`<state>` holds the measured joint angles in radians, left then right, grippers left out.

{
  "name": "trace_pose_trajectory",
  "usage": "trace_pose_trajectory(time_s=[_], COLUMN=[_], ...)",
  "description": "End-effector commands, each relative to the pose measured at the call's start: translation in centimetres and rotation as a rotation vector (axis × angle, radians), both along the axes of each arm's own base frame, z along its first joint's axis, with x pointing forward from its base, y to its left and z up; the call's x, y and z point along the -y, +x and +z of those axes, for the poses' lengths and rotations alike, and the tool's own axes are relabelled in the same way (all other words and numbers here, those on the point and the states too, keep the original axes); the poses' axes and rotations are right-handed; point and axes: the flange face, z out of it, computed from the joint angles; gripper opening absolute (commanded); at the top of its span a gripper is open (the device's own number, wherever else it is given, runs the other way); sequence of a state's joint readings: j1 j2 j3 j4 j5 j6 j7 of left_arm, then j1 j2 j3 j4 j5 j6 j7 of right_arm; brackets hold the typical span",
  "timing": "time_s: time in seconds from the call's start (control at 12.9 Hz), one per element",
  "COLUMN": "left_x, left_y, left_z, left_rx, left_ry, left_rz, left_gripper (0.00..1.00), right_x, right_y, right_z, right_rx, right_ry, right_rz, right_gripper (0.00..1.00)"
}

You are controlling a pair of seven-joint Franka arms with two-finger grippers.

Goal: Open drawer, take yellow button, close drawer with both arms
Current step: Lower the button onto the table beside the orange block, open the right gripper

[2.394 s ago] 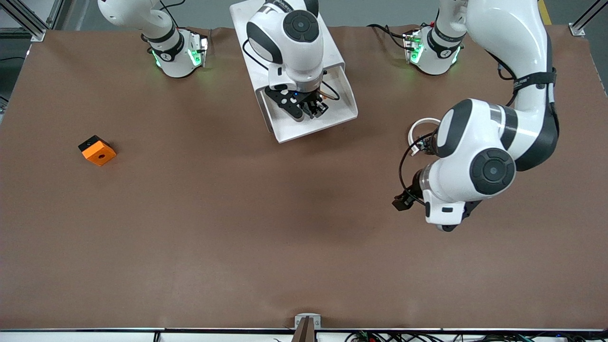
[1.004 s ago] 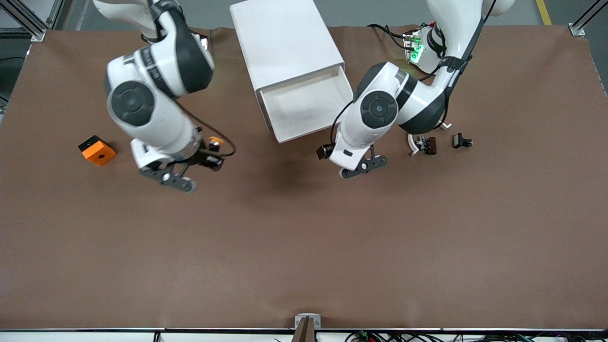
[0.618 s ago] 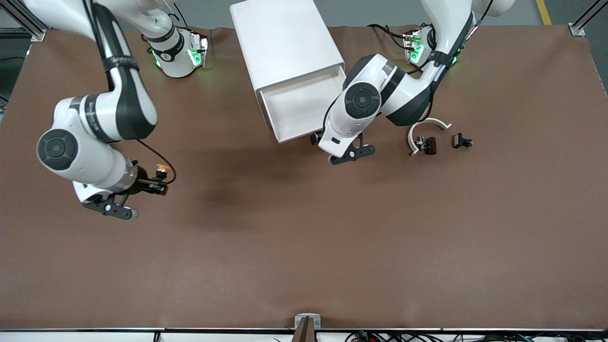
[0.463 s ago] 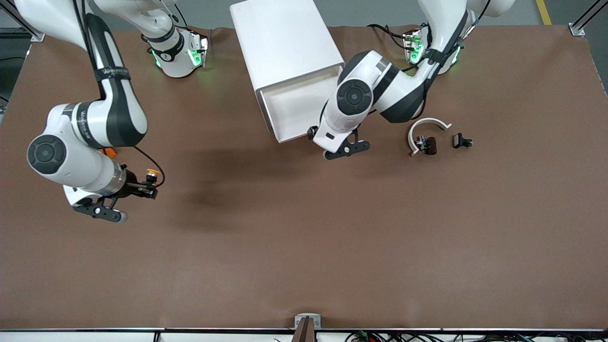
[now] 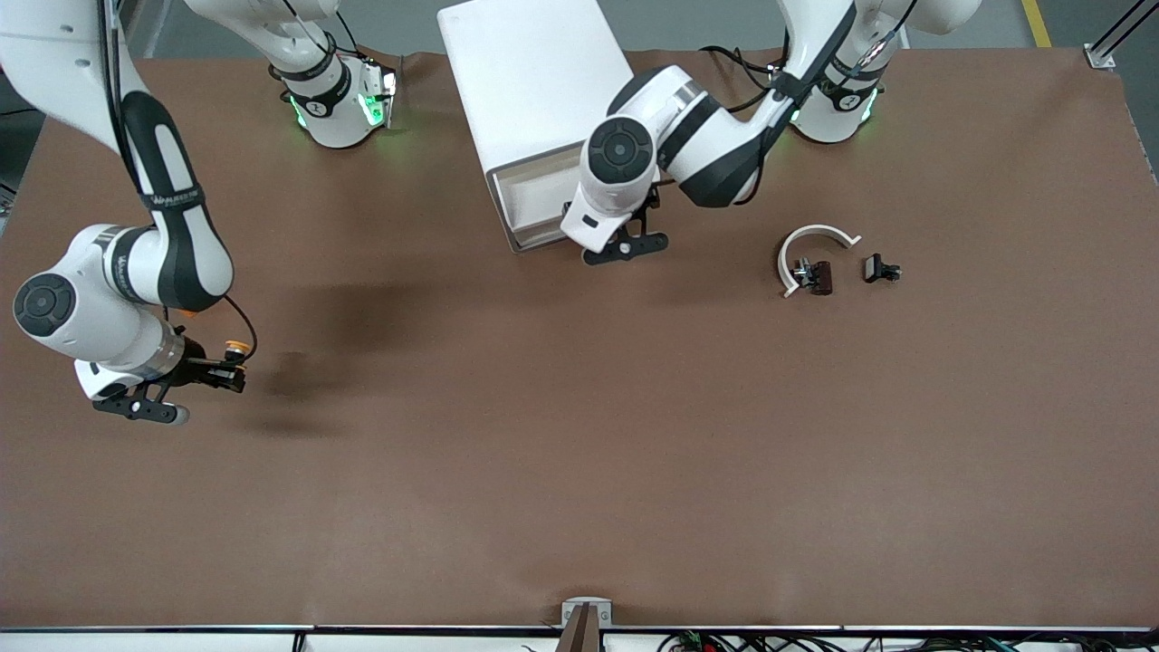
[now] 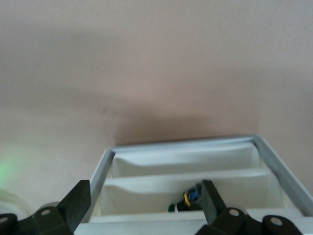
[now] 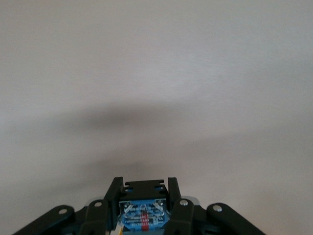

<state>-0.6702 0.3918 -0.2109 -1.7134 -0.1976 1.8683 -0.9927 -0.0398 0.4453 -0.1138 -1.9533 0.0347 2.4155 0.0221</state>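
The button, orange cap on a black and blue body, is held in my right gripper above the bare table toward the right arm's end. In the right wrist view the right gripper is shut on the button's blue body. The white cabinet stands at the robots' side of the table, its drawer partly pulled out. My left gripper is at the drawer's front. In the left wrist view it is open, its fingers spread over the drawer's compartments.
A small part with a green tip and blue body lies in the drawer's second compartment from the front. A white C-shaped ring and two black clips lie toward the left arm's end.
My right arm carried the button from the drawer out toward the right arm's end of the table. My left arm swung over to the drawer's front, and the drawer now sticks out less.
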Motion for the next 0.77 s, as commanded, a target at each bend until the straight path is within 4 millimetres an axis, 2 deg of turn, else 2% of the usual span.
trace_pose_trajectory(time_s=[0.0, 0.15, 0.62, 0.7], left_x=[1.0, 1.8, 2.9, 3.0], left_y=[-2.6, -4.1, -5.6, -5.8], left_z=[0.7, 0.8, -0.2, -0.2], left_rx=[-0.018, -0.061, -0.138, -0.156], left_ry=[0.016, 0.006, -0.015, -0.026], left_rz=[-0.026, -0.038, -0.026, -0.016], left_gripper=[1.0, 1.0, 1.0, 1.0], right_x=[1.6, 2.1, 2.3, 2.3], right_y=[0.1, 0.3, 1.8, 1.8], right_z=[-3.3, -4.5, -7.1, -7.1], right_rx=[0.012, 0.038, 0.042, 0.044], right_ry=[-0.007, -0.016, -0.012, -0.011], right_rz=[0.033, 0.041, 0.049, 0.048], right_gripper=[0.0, 0.0, 0.0, 0.0])
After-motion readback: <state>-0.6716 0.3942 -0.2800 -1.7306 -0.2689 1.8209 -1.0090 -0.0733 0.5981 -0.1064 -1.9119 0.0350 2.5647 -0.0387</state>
